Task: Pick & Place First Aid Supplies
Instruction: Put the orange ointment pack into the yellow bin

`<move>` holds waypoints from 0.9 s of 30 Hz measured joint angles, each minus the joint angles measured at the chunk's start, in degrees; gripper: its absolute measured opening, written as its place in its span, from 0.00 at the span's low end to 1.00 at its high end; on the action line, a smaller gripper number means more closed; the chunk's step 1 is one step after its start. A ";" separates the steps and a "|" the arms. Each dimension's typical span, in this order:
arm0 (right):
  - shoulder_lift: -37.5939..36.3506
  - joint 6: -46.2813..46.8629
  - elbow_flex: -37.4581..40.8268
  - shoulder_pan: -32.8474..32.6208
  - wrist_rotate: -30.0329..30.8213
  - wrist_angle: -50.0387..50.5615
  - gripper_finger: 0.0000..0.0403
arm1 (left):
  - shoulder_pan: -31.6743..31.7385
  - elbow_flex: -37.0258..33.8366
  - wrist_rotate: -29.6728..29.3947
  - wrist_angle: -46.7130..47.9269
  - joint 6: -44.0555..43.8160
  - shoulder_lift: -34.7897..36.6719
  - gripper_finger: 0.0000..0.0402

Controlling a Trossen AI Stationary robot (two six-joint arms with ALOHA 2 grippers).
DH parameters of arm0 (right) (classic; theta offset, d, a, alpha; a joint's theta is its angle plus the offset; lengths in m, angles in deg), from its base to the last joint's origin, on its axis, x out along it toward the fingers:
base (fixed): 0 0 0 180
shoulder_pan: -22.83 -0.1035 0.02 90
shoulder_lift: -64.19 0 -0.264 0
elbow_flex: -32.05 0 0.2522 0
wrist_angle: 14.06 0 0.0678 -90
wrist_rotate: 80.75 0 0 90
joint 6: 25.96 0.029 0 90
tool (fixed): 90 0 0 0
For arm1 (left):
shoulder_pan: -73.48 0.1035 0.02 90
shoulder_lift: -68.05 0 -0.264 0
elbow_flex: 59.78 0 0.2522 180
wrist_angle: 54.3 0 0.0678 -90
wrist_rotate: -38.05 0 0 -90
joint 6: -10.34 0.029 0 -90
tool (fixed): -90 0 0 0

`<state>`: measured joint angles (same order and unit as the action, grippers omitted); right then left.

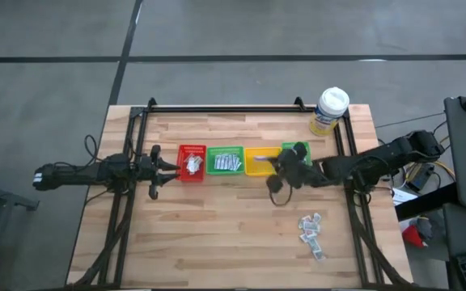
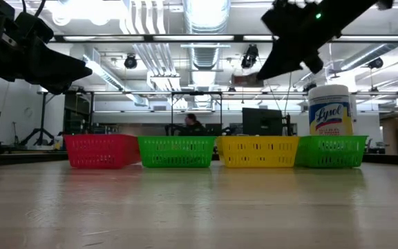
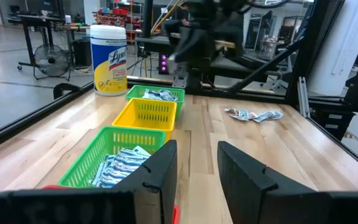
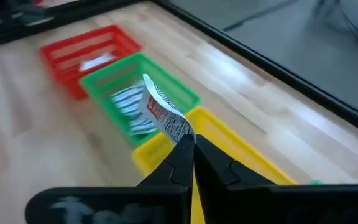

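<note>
Right wrist view shows the right hand clenched on a white-red sachet, gripped by its lower end with its long axis running up and away from the fingertips, tilted a little. It hangs over the far edge of the yellow bin, with the green bin of grey-silver sachets beyond and the red bin past that.

From above, four bins sit in a row across the table, and a loose cluster of sachets lies in front of them, toward the right edge. The wide front half of the wooden table is open. The left hand waits just left of the red bin, its fingers parted and holding nothing. A wipes tub stands at the back right corner. A workshop room shows beyond.
</note>
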<state>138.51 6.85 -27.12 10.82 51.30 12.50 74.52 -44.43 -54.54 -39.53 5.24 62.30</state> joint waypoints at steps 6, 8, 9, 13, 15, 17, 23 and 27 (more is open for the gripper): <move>0.03 1.22 0.02 9.72 -10.02 0.28 0.02 | 0.00 0.00 0.00 0.00 -0.02 0.00 0.28; 0.03 2.62 0.02 12.48 -13.80 0.26 0.02 | 0.00 0.00 0.00 0.02 -0.02 0.00 0.28; 0.03 3.43 0.02 13.70 -15.73 0.41 0.02 | 0.00 0.00 0.00 0.02 -0.02 0.00 0.28; 0.03 7.18 0.04 17.29 -22.57 0.82 0.02 | 0.00 0.00 0.00 0.02 -0.02 0.00 0.28; 0.42 8.73 0.04 18.25 -24.37 1.42 0.02 | 0.00 0.00 0.00 0.04 -0.02 0.00 0.28; 1.15 10.46 0.04 18.65 -25.05 2.85 0.02 | 0.00 0.00 0.00 0.04 -0.02 0.00 0.28; 8.16 10.54 -2.12 19.05 -28.15 5.55 0.02 | 0.00 0.00 0.02 0.07 -0.02 -0.02 0.28; 14.26 6.68 -7.98 19.84 -28.62 11.33 0.02 | 0.00 0.00 0.02 0.07 -0.02 -0.06 0.28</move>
<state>152.77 13.53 -35.10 30.66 22.68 23.83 74.52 -44.43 -54.52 -39.46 5.22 62.24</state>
